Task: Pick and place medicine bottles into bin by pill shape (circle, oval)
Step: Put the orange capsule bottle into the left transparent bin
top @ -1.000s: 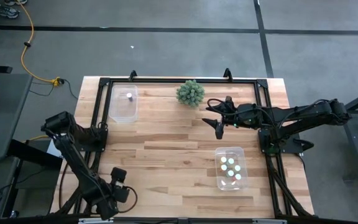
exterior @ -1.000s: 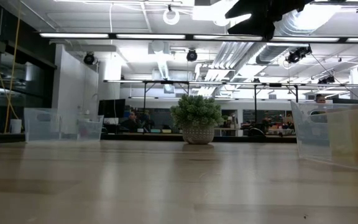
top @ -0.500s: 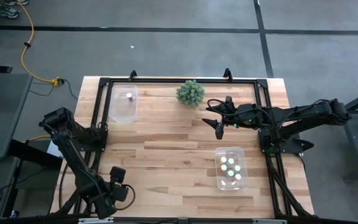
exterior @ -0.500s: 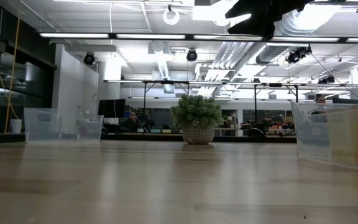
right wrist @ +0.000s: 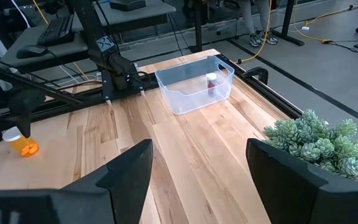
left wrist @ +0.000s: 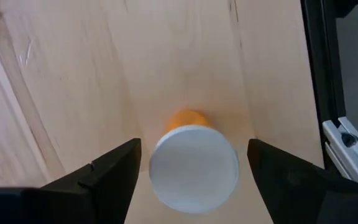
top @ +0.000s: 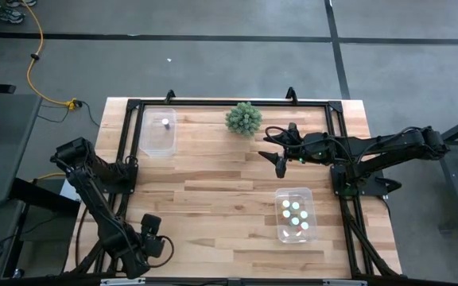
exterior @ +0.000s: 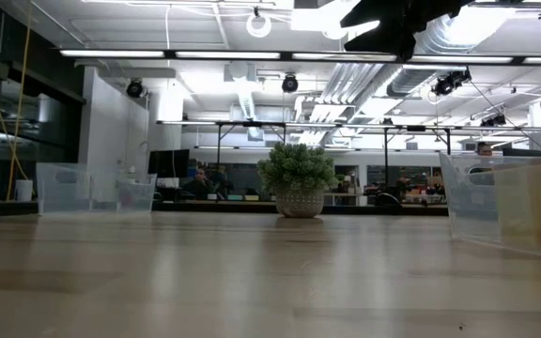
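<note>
Medicine bottle [left wrist: 193, 163] stands untouched between open left claw [left wrist: 193, 171] fingers near table's edge rail [left wrist: 319, 74].

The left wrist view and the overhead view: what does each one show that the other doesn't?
Only the left wrist view shows a medicine bottle standing between the left gripper's open fingers, not yet gripped. Only the high view shows two clear bins, the far bin with one bottle and the near bin with several, the plant ball, and the right gripper hovering open. Both show the wooden table.
</note>
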`<state>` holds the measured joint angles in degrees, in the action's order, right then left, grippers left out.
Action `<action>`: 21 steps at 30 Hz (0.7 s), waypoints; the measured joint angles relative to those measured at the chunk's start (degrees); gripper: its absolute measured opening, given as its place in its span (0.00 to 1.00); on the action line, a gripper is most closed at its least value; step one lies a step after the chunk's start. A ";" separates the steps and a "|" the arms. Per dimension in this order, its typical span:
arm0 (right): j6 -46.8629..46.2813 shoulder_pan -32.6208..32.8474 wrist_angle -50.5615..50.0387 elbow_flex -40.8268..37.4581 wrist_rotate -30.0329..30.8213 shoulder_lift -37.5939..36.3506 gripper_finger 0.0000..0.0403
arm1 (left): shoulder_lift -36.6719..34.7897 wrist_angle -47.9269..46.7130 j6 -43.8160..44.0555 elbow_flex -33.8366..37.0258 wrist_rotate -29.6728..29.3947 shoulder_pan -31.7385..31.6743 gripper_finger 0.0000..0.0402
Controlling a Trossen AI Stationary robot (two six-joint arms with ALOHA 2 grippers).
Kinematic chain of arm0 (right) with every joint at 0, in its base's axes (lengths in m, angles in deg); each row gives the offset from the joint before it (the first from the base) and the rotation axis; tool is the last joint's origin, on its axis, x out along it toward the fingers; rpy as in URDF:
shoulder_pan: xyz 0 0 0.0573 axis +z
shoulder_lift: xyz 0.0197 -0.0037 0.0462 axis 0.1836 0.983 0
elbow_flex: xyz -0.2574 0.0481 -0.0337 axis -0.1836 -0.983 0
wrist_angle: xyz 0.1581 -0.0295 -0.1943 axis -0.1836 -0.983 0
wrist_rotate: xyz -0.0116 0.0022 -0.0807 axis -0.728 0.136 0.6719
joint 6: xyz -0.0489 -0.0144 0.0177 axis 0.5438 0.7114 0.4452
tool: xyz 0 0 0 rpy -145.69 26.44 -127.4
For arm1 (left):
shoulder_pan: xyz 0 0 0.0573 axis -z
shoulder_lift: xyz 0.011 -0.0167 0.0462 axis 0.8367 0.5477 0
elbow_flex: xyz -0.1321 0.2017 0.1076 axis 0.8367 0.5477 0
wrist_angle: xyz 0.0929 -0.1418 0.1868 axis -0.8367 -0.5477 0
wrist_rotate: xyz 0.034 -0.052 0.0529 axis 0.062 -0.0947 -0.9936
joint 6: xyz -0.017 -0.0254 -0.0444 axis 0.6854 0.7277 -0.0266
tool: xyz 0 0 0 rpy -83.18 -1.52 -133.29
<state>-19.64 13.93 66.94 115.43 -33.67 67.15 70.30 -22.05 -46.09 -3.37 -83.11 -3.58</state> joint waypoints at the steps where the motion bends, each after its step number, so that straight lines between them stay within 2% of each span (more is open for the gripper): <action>1: 0.00 0.00 0.00 0.00 0.00 0.00 0.63 | 0.00 0.00 0.22 0.00 0.00 0.00 0.70; 6: 0.01 0.00 0.01 0.00 0.00 0.00 0.63 | 0.00 -0.29 0.53 0.00 0.00 0.00 0.67; 15: 0.02 0.02 0.01 0.00 1.51 0.00 0.63 | 0.00 -0.65 0.42 -0.03 0.22 0.00 0.47; 21: 0.02 0.02 0.02 0.00 1.55 0.00 0.63 | -0.77 -0.96 0.38 0.00 1.47 -0.48 0.46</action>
<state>-19.62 13.96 66.96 115.43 -32.12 67.15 69.53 -23.01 -45.71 -3.37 -81.65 -4.06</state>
